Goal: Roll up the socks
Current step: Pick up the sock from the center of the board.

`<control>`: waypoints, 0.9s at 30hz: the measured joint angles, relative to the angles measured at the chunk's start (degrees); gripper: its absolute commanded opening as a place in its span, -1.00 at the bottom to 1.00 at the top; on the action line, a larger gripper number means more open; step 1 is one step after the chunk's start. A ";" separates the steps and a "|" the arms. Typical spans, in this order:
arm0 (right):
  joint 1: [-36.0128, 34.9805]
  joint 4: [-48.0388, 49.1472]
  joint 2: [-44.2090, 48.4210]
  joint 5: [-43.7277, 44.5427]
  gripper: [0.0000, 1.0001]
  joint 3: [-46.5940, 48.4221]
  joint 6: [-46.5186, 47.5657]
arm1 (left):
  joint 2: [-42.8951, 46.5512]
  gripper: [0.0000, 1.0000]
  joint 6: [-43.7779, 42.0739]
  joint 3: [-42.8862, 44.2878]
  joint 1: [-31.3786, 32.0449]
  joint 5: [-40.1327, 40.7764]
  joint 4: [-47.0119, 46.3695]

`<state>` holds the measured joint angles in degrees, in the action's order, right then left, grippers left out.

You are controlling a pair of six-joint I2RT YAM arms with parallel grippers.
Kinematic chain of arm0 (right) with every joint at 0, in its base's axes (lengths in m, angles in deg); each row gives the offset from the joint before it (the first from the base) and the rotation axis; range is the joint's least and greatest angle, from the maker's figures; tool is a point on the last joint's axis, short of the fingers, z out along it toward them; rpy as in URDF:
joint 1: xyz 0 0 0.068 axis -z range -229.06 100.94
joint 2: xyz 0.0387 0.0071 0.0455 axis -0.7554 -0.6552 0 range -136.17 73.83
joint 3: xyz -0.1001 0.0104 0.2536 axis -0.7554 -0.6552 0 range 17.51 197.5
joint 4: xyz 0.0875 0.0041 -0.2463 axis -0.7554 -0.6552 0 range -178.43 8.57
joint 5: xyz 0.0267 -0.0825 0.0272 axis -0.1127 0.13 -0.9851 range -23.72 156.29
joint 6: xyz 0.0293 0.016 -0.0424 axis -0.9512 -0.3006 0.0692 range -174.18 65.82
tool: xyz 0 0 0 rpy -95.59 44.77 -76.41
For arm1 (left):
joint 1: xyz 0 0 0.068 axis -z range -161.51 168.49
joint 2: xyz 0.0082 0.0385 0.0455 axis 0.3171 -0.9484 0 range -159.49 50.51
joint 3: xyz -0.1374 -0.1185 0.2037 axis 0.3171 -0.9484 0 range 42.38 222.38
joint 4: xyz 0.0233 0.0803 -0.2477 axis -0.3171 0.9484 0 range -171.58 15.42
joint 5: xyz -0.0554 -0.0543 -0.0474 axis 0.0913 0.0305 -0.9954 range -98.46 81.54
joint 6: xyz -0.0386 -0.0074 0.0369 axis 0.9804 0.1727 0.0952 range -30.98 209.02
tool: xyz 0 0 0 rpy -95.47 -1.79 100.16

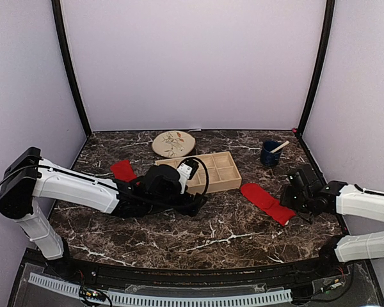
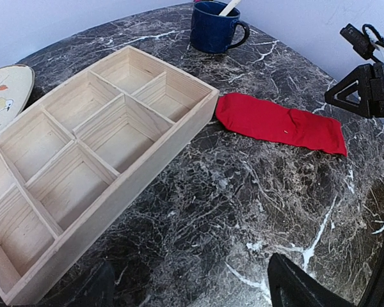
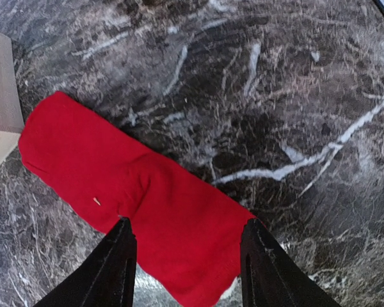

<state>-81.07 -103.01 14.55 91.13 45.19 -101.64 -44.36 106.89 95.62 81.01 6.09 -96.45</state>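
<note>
**Clerk:** Item one, the socks. Where do they lie?

**Checker:** The flat sock [image 1: 267, 203] [image 2: 278, 121] [image 3: 134, 192] is bright red and lies stretched out on the marble table [image 1: 230, 230]. It is just to the right of the wooden tray [image 1: 217, 186] [image 2: 153, 173] [image 3: 0, 83], with one end near the tray's corner. The second sock [image 1: 123, 170], also red, lies left of the tray, on the far side of the left arm. That arm hides part of it, so I cannot tell its shape.

**Clerk:** Item two, the left gripper?

**Checker:** The left gripper [image 1: 195, 202] [image 2: 192, 294] is low over the table in front of the tray. Its fingers are spread wide over bare marble. It is well apart from both socks.

**Clerk:** Item three, the right gripper?

**Checker:** The right gripper [image 1: 292, 198] [image 3: 189, 268] is at the outer end of the flat sock. Its fingers [image 3: 115, 268] are spread, with the red cloth showing between them. I cannot tell whether the tips touch the cloth.

**Clerk:** Remaining stock?

**Checker:** The tray is pale wood, divided into compartments. A round plate [image 1: 173, 143] [image 2: 3, 96] with a painted bird and sprig sits behind the tray's left end. A dark blue mug [image 1: 269, 153] [image 2: 212, 29] stands upright at the back right, well apart from the flat sock. A pale stick [image 1: 280, 146] [image 2: 229, 6] leans inside the mug.
</note>
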 measured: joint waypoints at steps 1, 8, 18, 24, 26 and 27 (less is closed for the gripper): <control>0.00 -0.33 0.44 -0.81 0.01 -0.55 -1.29 | -0.17 0.69 0.20 0.15 0.00 -0.59 -0.04; -0.66 -1.25 3.56 -4.68 0.01 -4.31 -10.38 | -1.14 0.67 0.72 0.31 0.00 -4.07 -0.79; -1.53 -3.56 8.04 -5.84 0.00 -7.45 -21.92 | -1.11 0.66 0.81 0.31 0.00 -6.10 -2.78; -1.81 -4.44 10.14 -6.25 -0.01 -9.25 -26.71 | -1.01 0.66 0.79 0.28 0.00 -6.43 -3.50; -1.81 -4.85 10.10 -6.40 -0.01 -9.57 -27.89 | -0.96 0.66 0.79 0.28 0.00 -6.51 -3.54; -1.81 -5.05 10.08 -6.40 -0.01 -9.66 -28.37 | -0.90 0.66 0.79 0.24 0.00 -6.60 -3.56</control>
<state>-82.89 -108.06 24.62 84.72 35.53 -130.01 -45.25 107.68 95.86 81.01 -0.51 -100.01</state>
